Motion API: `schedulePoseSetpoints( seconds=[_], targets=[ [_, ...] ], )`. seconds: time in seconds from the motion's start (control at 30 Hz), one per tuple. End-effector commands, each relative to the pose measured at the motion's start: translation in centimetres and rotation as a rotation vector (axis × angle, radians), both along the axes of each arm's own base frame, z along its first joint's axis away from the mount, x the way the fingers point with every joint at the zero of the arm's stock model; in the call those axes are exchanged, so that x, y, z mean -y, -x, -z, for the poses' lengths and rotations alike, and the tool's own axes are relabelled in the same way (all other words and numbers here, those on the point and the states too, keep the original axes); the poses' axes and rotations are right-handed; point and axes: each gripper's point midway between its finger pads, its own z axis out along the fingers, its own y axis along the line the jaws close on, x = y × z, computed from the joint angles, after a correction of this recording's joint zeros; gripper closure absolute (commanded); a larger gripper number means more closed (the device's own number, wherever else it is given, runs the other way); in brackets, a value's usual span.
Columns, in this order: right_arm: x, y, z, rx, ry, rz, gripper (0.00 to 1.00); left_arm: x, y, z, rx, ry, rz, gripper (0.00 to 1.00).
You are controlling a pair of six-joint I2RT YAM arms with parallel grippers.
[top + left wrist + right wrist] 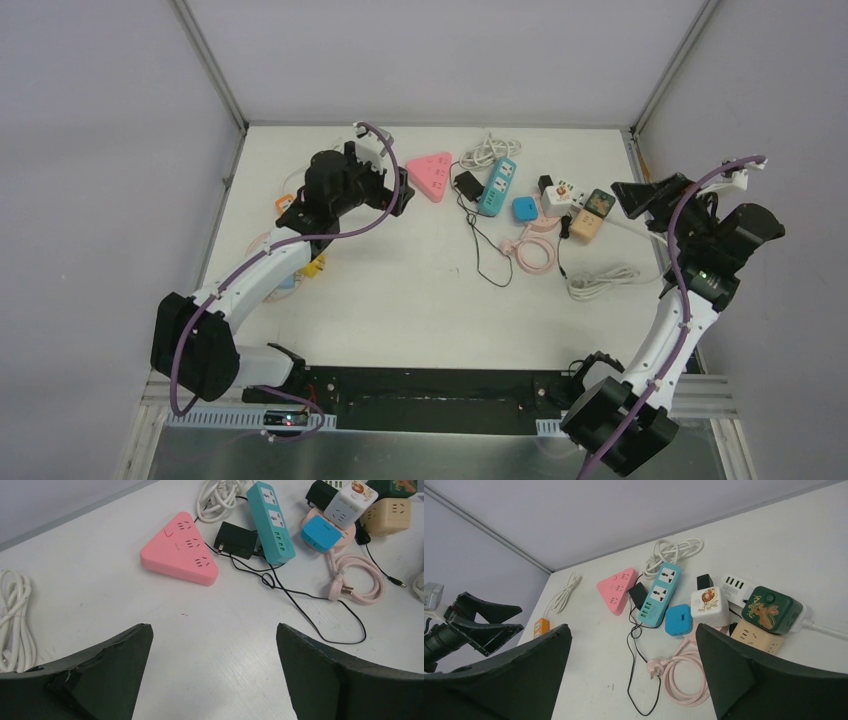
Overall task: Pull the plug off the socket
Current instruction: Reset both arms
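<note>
A black plug-in adapter [235, 540] lies tight against the side of the teal socket strip [272, 522], and its thin black cord [300, 607] trails toward me; whether it is plugged in I cannot tell. From above, the adapter [467, 185] and the teal strip [497, 186] lie at the back middle. Another black plug [705, 580] sits against the white cube socket [710, 606]. My left gripper [398, 190] hovers open beside the pink triangular socket [430, 176]; nothing is between its fingers [125, 665]. At the right, my right gripper [635, 197] is open and empty, near the green cube [600, 202].
A blue cube [524, 208], a beige cube [584, 228], a white multi-port strip [736, 586] and a coiled pink cable with a loose plug [533, 250] lie between the arms. White cable bundles lie at the back [487, 150] and right [600, 280]. An orange socket [541, 626] sits at the left.
</note>
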Motion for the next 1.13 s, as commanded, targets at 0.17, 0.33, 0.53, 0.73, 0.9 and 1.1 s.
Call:
schedulePoseSetpoints(
  seconds=[0.17,0.33,0.53,0.73,0.9,1.1],
  targets=[
    [0.56,0.16,-1.10,0.035,0.008,0.028,0.00,0.39,0.80,-2.51,0.061,0.045,0.037,0.01],
    [0.70,0.14,-1.07,0.037,0.009,0.033,0.00,0.46,0.77,-2.40,0.060,0.044,0.040,0.01],
    [0.75,0.16,-1.08,0.038,0.008,0.037,0.00,0.44,0.89,-2.49,0.061,0.045,0.042,0.01],
    [0.73,0.29,-1.23,0.041,0.008,0.041,0.00,0.51,0.91,-2.52,0.061,0.046,0.046,0.01],
    [0.64,0.35,-1.25,0.046,0.018,0.033,0.00,0.50,0.99,-2.52,0.060,0.046,0.048,0.01],
    [0.77,0.43,-1.26,0.053,0.039,0.040,0.00,0.53,1.09,-2.67,0.063,0.047,0.052,0.01]
  ],
)
